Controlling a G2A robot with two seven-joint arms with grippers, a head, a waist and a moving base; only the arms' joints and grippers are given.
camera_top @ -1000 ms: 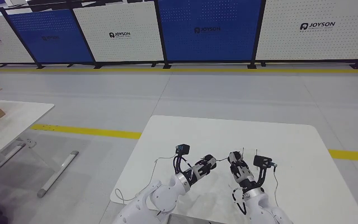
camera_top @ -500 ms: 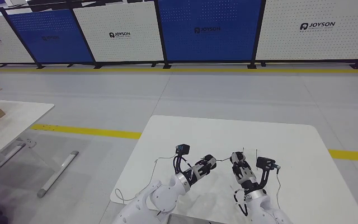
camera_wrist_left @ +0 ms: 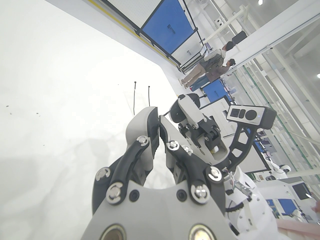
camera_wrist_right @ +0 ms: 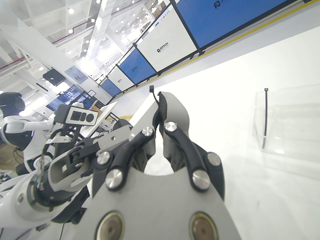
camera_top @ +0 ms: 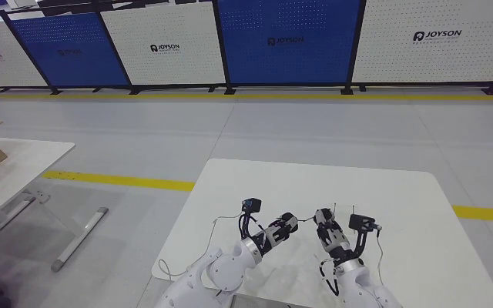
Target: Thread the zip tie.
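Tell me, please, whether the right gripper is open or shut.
Shut: the right gripper pinches a black zip tie, its head sticking out at the tip.

The right end effector (camera_top: 319,217), gripping the zip tie (camera_wrist_right: 153,93), drifted slightly away from the left end effector (camera_top: 290,221), then returned to where it had been.

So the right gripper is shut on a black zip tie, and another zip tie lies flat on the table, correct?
Not quite. The other zip tie stands upright inside a clear container, as the right wrist view shows. The right gripper is indeed shut on a black zip tie.
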